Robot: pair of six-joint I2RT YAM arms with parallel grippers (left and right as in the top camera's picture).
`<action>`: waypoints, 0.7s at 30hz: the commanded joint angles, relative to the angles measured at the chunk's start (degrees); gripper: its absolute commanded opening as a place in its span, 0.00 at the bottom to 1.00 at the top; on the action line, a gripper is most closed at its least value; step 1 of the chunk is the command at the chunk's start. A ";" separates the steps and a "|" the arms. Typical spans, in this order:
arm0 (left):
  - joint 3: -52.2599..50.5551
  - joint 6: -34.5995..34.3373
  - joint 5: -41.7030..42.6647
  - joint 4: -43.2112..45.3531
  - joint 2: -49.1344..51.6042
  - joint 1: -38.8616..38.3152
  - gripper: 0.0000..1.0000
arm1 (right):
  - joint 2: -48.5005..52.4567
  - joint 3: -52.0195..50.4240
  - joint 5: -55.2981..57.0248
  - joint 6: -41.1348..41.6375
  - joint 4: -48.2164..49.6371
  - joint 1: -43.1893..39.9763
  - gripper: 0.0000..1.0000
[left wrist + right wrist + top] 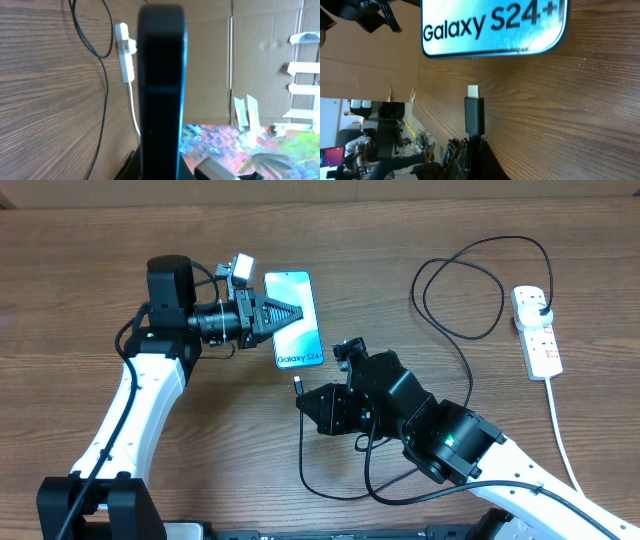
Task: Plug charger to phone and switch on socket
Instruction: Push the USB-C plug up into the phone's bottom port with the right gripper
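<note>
Phone: the phone (300,345) faces up near the middle of the table (120,240), its short lower edge turned towards my right arm. It is held up clear of the table.
Left hold: my left gripper (290,314) reaches in from the phone's left long side, jaws clamped across its body. The left wrist view shows the phone edge-on, dead centre.
Charger: the charger (474,114) stands out of my right gripper (305,398), jaws pinched on the connector's black body. The connector tip (473,91) points at the phone's lower edge, near it but not touching.
Socket: the socket (540,345) lies well apart at the far right, with the charger's plug (541,308) already seated. I cannot read the switch position.
Step in hand: lining up the tip with the phone's port, as I judge it. Insertion is not yet made.
Next move calls for: a straight, level push along the connector's axis, with the left hold bracing the phone against sliding. The port itself is hidden, so alignment needs care.
</note>
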 commanded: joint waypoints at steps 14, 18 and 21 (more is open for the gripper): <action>0.13 -2.84 2.27 1.20 -0.76 0.70 0.04 | -0.44 0.02 3.89 0.24 4.24 0.24 0.04; 0.13 -4.83 2.27 1.20 -0.76 0.70 0.04 | -0.44 0.02 3.89 0.24 4.09 0.24 0.04; 0.13 -4.94 2.43 1.20 -0.76 0.70 0.04 | -0.44 0.02 4.76 0.28 4.11 0.24 0.04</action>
